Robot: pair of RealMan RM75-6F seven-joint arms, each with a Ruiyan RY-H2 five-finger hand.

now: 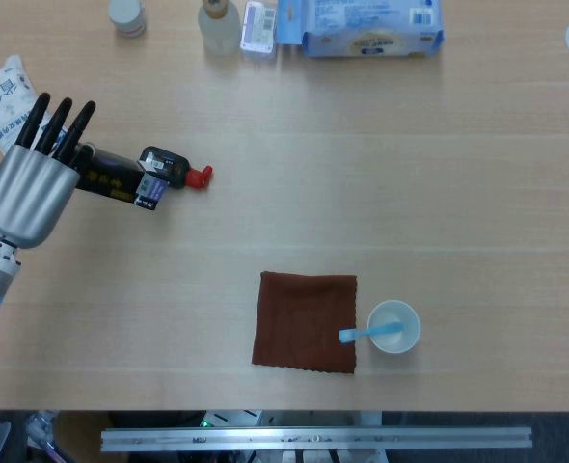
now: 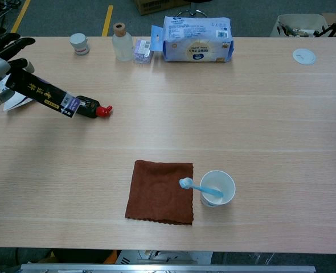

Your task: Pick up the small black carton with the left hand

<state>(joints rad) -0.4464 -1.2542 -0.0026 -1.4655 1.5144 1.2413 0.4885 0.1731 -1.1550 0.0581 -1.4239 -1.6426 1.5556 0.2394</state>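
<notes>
step: lift | left hand point(image 1: 29, 188) fingers clamped on small black carton point(image 1: 111, 177) | black red-capped tube point(image 1: 174, 172) lying on table just beyond its open end far from brown cloth point(image 1: 305, 320) | advice: level carton, rise slowly

The small black carton point(image 1: 114, 178) point(image 2: 41, 94) sits at the left of the frame in both views, a long, narrow box with yellow lettering and a pale label near its open right end. It is tilted, its left end raised. A black tube with a red cap point(image 1: 200, 176) point(image 2: 104, 111) lies on the table just beyond that open end.
</notes>
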